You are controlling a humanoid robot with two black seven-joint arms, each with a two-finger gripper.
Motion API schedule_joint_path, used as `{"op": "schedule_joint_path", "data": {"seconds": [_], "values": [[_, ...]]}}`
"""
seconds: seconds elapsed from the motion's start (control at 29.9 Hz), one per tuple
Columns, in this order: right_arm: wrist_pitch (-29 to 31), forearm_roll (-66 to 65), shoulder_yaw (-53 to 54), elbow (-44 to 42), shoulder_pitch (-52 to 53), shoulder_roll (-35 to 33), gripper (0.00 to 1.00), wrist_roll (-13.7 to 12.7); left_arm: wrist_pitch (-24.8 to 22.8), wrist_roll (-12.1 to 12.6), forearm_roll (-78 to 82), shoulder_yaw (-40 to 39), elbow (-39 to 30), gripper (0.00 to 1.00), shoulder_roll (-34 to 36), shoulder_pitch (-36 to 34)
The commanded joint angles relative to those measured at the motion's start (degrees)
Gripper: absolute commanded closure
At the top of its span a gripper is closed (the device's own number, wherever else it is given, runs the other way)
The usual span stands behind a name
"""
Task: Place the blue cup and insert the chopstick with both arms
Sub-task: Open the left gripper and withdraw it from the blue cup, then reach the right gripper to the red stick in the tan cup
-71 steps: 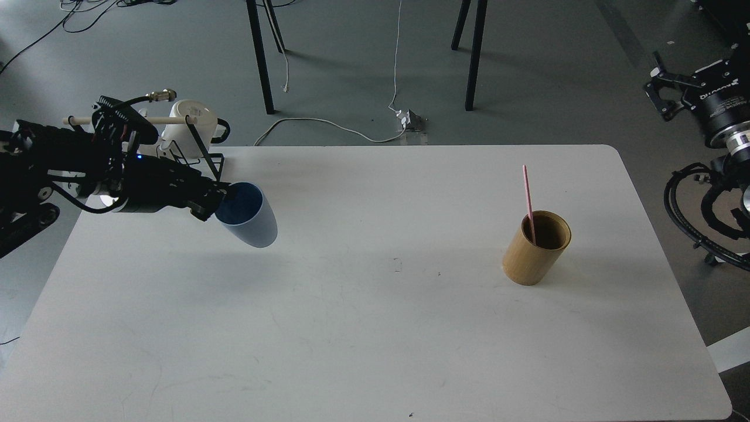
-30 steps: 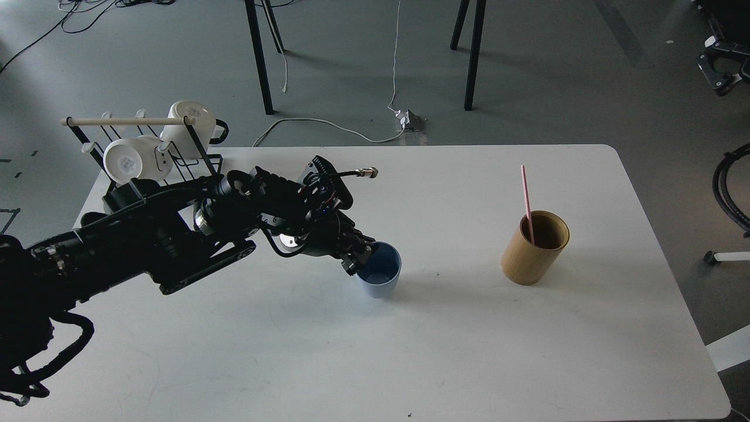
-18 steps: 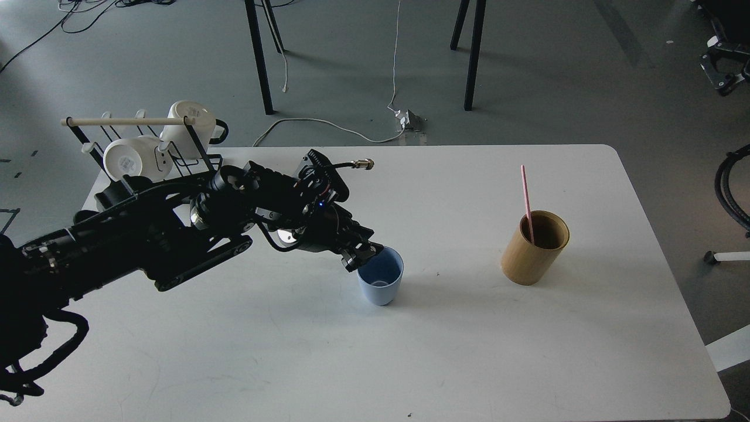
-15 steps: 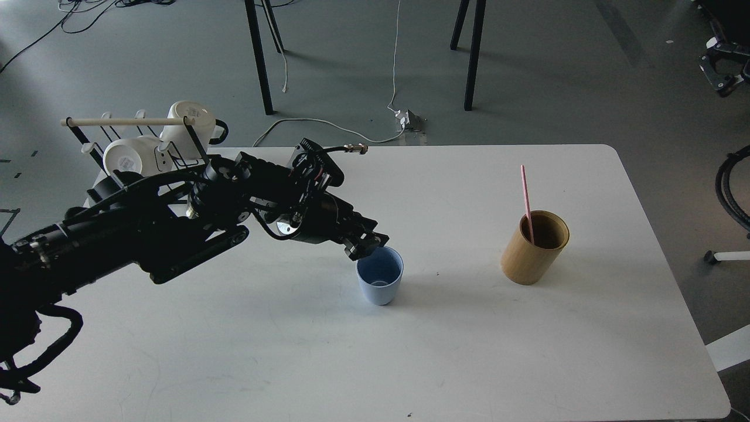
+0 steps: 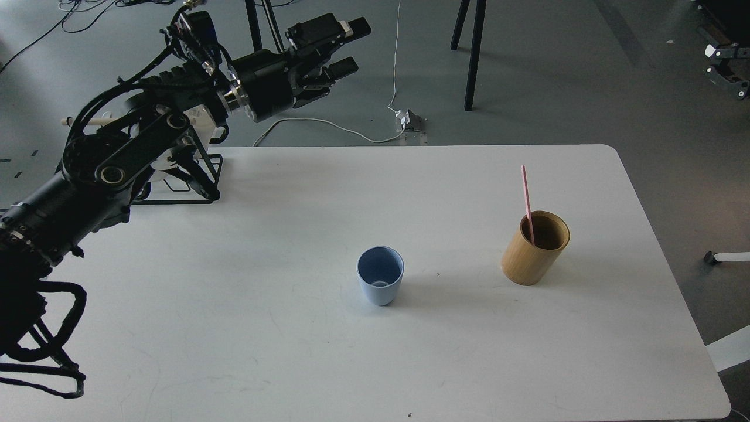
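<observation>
The blue cup (image 5: 380,283) stands upright and alone on the white table (image 5: 293,363), near its middle, its mouth facing up. The pink chopstick (image 5: 526,196) leans inside the tan bamboo cylinder (image 5: 534,249) to the cup's right. My left gripper (image 5: 347,47) is open and empty, raised high above the table's far left edge, far from the cup. A black part of my right arm (image 5: 725,64) shows at the top right edge, off the table; its fingers cannot be told apart.
A black wire rack (image 5: 193,176) with white mugs stands at the table's far left corner, mostly hidden behind my left arm. Chair legs and a white cable lie on the floor beyond the table.
My left gripper has let go of the blue cup and risen up and back to the far left. The cup stays upright where it was set. The chopstick and bamboo cylinder have not moved.
</observation>
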Motion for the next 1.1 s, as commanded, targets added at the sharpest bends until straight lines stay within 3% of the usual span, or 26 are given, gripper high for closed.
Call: {"op": "schedule_joint_path", "data": {"seconds": [0.0,0.23,0.47,0.7,1.07], "values": [[-3.56,-11.55,-2.05,5.65,-0.33,-2.54,0.01,0.09,-0.02,-0.02,-15.28,-0.34,1.51,0.01,-1.19,-0.17],[-9.11,-36.43,-4.95,12.69,-0.33,-5.27,0.01,0.18,-0.02,-0.11,-23.48,-3.15,7.83,0.01,-3.3,-1.31],[-13.5,-57.08,-11.19,14.1,-0.33,-1.06,0.02,0.26,-0.02,0.24,-25.15,-4.56,8.72,0.01,-2.87,-1.49],[-17.98,-63.53,-19.45,11.21,-0.25,5.26,0.04,0.35,-0.02,2.0,-30.76,-4.47,13.02,0.01,-3.04,-0.43],[-17.72,-70.64,-22.53,3.82,0.81,13.79,0.3,0.53,-0.02,2.09,-32.97,-4.47,14.96,0.01,-3.13,0.01]]}}
